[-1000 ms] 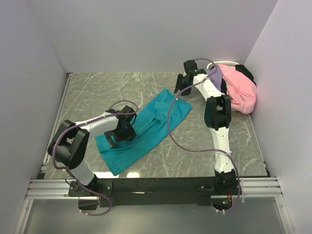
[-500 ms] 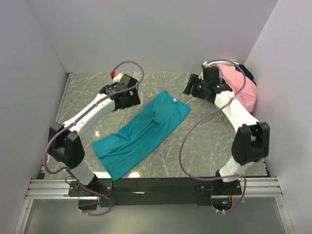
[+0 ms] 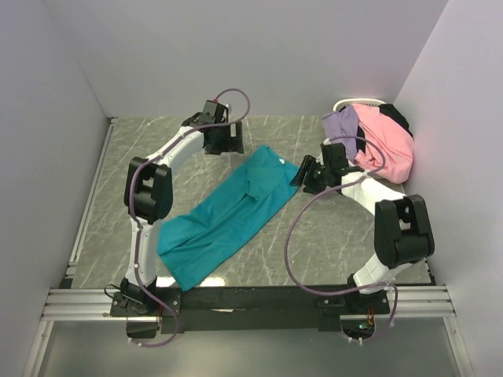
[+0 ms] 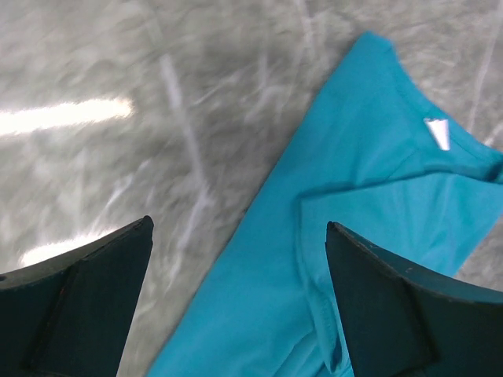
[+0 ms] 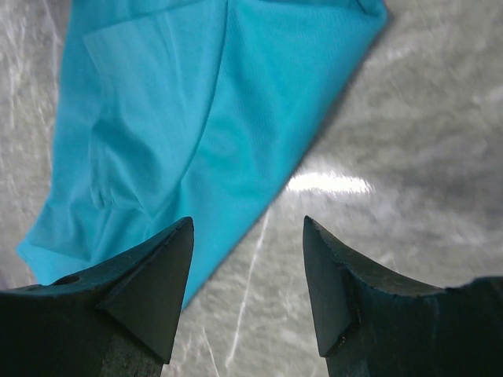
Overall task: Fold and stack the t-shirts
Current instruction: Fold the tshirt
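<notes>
A teal t-shirt lies folded lengthwise in a long diagonal strip on the marble table, its collar end at the upper right. It also shows in the left wrist view and the right wrist view. My left gripper is open and empty, above the table beside the shirt's upper left edge. My right gripper is open and empty, just right of the collar end. Pink, lavender and black t-shirts lie heaped at the back right.
A white wire-rimmed basket holds the heap in the back right corner. Grey walls close in the table on three sides. The aluminium rail with the arm bases runs along the near edge.
My left arm swung from the shirt's lower end up to its upper left edge. My right gripper moved from the collar end to just right of it. The shirt barely shifted.
</notes>
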Robot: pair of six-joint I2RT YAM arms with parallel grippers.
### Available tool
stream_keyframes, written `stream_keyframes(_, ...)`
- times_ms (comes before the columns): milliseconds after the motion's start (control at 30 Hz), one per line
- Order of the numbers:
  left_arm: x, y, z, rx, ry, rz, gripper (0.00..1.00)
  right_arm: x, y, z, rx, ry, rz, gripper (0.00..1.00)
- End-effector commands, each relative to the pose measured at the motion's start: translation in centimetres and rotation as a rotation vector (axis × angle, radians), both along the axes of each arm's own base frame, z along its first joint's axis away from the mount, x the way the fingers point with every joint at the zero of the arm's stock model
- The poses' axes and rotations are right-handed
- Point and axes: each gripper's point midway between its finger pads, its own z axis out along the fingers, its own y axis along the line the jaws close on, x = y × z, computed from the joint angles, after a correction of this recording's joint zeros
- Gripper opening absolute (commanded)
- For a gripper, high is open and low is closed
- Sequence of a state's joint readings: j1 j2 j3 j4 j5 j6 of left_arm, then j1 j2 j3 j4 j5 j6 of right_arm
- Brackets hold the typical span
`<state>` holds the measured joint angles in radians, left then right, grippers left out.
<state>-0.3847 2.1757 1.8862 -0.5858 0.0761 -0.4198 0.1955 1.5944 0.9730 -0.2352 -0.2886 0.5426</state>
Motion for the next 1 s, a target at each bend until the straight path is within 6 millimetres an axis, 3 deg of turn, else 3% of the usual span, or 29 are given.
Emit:
stream_keyframes(0,1.8,-2.6,2.6,-0.125,-0.078,-0.196,0.98,2.0,1.0,-0.6,0.064,-0.023,-0.008,0.65)
stream_keyframes(367,1.8,-3.4,-3.2,-0.161,0.029,-0.412,0.96,2.8,1.1,-3.4,0.058,0.064,-0.047,0.65)
stream_keyframes(567,-0.6,-4.9,-6.0,-0.208,0.117,-0.546,0.99,2.6,0.9,-4.0,0.072,0.082,-0.088,0.65)
stream_keyframes(700,-2.7,-7.1,-6.7,-0.228,0.147,-0.638,0.99,2.7,0.9,-4.3,0.068,0.088,-0.089,0.65)
stream_keyframes(967,-5.0,-7.8,-10.2,-0.106,0.21,-0.704,0.92,2.9,0.5,-5.7,0.039,0.133,-0.11,0.65)
